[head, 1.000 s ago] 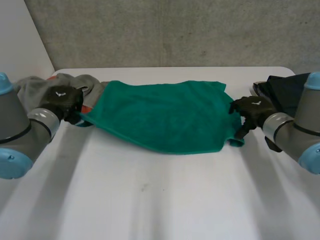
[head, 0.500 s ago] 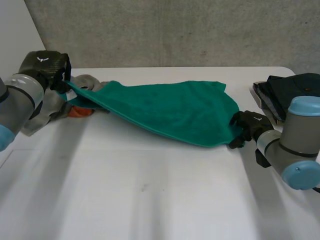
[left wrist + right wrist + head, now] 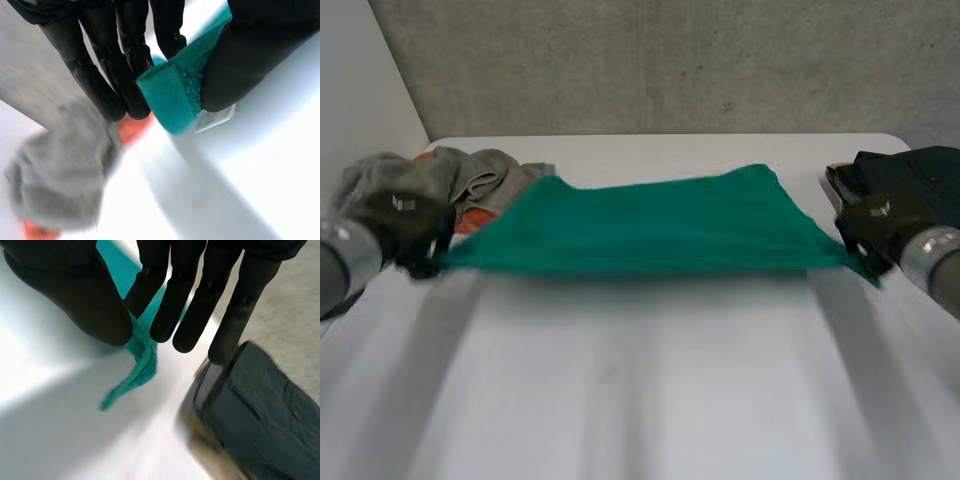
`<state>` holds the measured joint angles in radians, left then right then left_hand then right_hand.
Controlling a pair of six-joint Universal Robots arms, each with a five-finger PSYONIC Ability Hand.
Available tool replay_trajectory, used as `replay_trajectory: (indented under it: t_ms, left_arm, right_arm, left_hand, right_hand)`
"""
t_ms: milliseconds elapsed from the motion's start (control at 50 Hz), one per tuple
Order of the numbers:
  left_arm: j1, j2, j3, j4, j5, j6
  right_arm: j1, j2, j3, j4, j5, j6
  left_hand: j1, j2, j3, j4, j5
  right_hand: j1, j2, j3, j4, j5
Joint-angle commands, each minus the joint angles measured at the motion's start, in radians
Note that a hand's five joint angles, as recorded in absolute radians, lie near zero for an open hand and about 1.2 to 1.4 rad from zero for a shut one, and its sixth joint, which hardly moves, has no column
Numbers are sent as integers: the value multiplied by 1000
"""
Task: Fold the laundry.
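A green terry towel (image 3: 640,225) stretches taut. The left hand (image 3: 405,215) pinches its nine-o'clock corner, the right hand (image 3: 880,210) its three-o'clock corner.

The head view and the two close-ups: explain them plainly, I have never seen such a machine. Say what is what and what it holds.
This is a robot with two arms at a white table. The wide picture looks down from between the arms. Each close-up comes from a camera on one wrist, looking along that hand's palm. The left hand and the right hand each pinch a corner of a green towel between thumb and fingers, with its near edge stretched taut between them. A grey pile of clothes lies beside the left hand, and a dark folded garment lies beside the right.
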<state>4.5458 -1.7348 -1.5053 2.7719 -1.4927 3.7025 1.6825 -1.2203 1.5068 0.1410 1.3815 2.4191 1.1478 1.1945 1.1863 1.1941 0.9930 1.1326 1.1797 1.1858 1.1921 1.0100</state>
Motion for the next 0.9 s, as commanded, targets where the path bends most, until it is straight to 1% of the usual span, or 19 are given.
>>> replay_trajectory:
  t_ms: [20,100,160,180,240,260,320,340,380,400,420,440,460,500,520,600,700,840,900]
  left_arm:
    - [32,69,-167,-227,55,284]
    - [16,28,-161,-209,74,321]
    - [4,-47,-116,-184,52,314]
    - [-7,-98,-69,-175,30,301]
    - [-33,-162,19,-167,-17,272]
    - [-51,-201,93,-161,-44,251]
    - [-68,-253,229,-135,-76,220]
    - [-79,-281,329,-111,-87,202]
    - [-80,-318,547,-8,-83,179]
    - [-80,-321,601,23,-80,169]
    - [-77,-324,697,94,-75,140]
    - [-74,-325,739,139,-73,122]
    - [-62,-324,808,229,-75,72]
    - [-51,-319,850,314,-70,6]
    - [-42,-313,876,392,-76,-57]
    - [-30,-312,892,507,-87,-183]
    - [-27,-315,808,474,-75,-246]
    - [-16,-322,620,483,-57,-220]
    - [-10,-336,499,506,-54,-193]
  right_arm:
    - [-79,-67,119,353,4,-549]
    - [-76,-33,106,299,27,-517]
    - [-66,-2,90,289,42,-502]
    - [-52,11,72,289,50,-500]
    - [-27,34,23,286,63,-502]
    - [-11,53,-25,282,70,-500]
    - [14,84,-135,266,77,-492]
    - [28,108,-231,241,85,-485]
    - [54,157,-461,150,109,-425]
    - [57,166,-524,116,117,-398]
    - [60,186,-634,30,134,-324]
    - [60,196,-686,-19,143,-283]
    - [57,211,-754,-123,158,-193]
    - [52,217,-787,-226,169,-106]
    - [45,216,-793,-330,169,-30]
    - [43,191,-751,-524,139,104]
    - [54,151,-648,-552,73,144]
    - [57,154,-533,-560,56,150]
    - [51,174,-464,-547,53,150]
  left_hand:
    - [248,202,210,202,229]
    - [248,202,210,202,229]
    - [248,202,210,202,229]
    - [248,202,210,202,229]
    - [248,202,210,202,229]
    - [248,202,210,202,229]
    - [248,202,210,202,229]
    - [248,202,210,202,229]
    - [248,202,210,202,229]
    - [248,202,210,202,229]
    - [248,202,210,202,229]
    - [248,202,210,202,229]
    - [248,202,210,202,229]
    - [248,202,210,202,229]
    - [248,202,210,202,229]
    - [248,202,210,202,229]
    - [248,202,210,202,229]
    - [248,202,210,202,229]
    - [248,202,210,202,229]
  right_hand:
    - [264,217,211,204,212]
    - [264,217,211,204,212]
    - [264,217,211,204,212]
    - [264,217,211,204,212]
    - [264,217,211,204,212]
    - [264,217,211,204,212]
    - [264,217,211,204,212]
    - [264,217,211,204,212]
    - [264,217,211,204,212]
    - [264,217,211,204,212]
    - [264,217,211,204,212]
    - [264,217,211,204,212]
    - [264,217,211,204,212]
    - [264,217,211,204,212]
    - [264,217,211,204,212]
    - [264,217,211,204,212]
    - [264,217,211,204,212]
    - [264,217,211,204,212]
    - [264,217,211,204,212]
